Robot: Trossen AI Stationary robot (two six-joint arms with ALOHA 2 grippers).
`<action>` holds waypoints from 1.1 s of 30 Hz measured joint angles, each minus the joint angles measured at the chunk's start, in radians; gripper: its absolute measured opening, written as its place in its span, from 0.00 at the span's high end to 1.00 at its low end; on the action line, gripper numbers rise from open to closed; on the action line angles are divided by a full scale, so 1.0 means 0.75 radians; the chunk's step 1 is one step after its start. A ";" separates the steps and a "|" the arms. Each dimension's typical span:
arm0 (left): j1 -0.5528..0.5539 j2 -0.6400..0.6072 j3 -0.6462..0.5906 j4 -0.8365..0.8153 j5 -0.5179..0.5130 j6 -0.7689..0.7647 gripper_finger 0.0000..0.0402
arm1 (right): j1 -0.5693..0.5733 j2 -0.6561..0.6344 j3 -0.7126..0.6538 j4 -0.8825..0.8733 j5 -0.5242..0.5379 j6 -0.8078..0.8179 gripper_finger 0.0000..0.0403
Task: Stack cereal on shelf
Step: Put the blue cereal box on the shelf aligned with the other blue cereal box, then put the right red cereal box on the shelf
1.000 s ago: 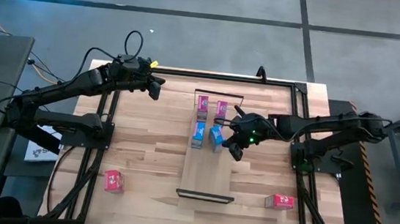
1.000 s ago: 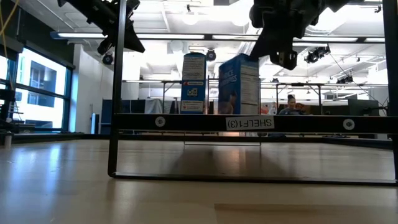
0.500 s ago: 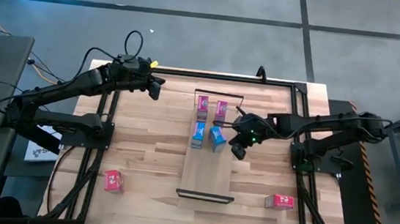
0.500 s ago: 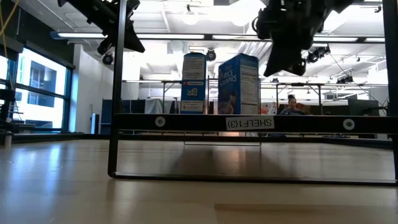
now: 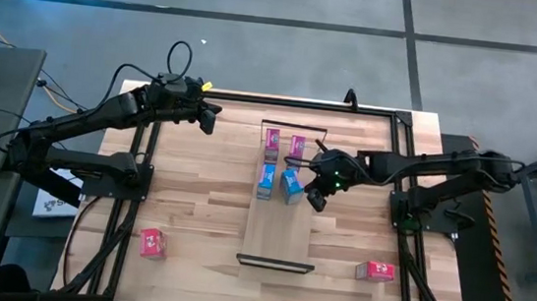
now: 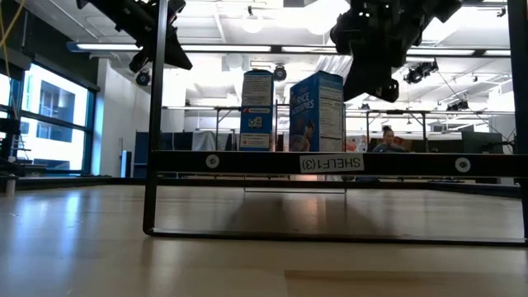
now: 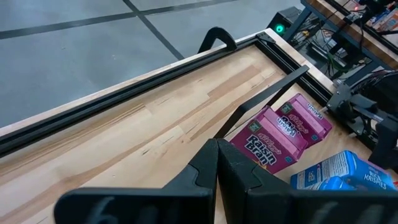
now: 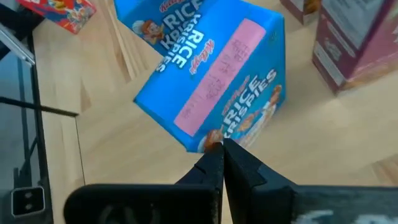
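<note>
The shelf [image 5: 278,235] is a long light-wood board with black wire frames at its short ends. Two pink cereal boxes [image 5: 273,139] [image 5: 298,145] and two light blue ones [image 5: 267,180] [image 5: 290,185] stand on its far half. Two red boxes [image 5: 151,243] [image 5: 375,271] lie on the tabletop near the front corners. My right gripper [image 5: 315,199] is shut and hovers just right of the right-hand blue box [image 8: 211,81]. In the low view a gap shows between that gripper [image 6: 363,89] and this box [image 6: 318,111]. My left gripper [image 5: 212,120] is shut and waits above the far left of the table.
A black frame [image 5: 403,134] runs around the tabletop. The shelf's near half [image 5: 279,221] is bare wood. Its near wire frame [image 6: 330,162] carries a label. The pink boxes [image 7: 280,134] stand just in front of the far wire frame.
My right gripper has moved a little toward the far edge and toward the right-hand blue box, staying above the shelf. That blue box leaned a second ago and now stands upright on the shelf.
</note>
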 joint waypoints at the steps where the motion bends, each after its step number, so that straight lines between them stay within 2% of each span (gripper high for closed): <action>1: 0.000 0.000 0.000 0.000 0.000 0.001 1.00 | 0.000 0.013 0.000 0.023 0.000 0.004 1.00; 6: 0.000 0.000 0.000 -0.001 0.000 0.000 1.00 | 0.000 0.070 0.000 0.080 -0.038 0.005 1.00; 23: 0.000 0.000 0.000 0.000 0.000 0.022 1.00 | 0.031 0.076 0.000 0.163 -0.108 0.065 1.00; 29: 0.000 0.000 0.000 0.001 0.000 0.023 1.00 | 0.031 0.054 0.000 0.030 -0.131 0.012 1.00; 33: 0.000 0.000 0.000 0.001 0.025 0.024 1.00 | 0.031 -0.035 0.000 -0.140 -0.133 -0.039 1.00</action>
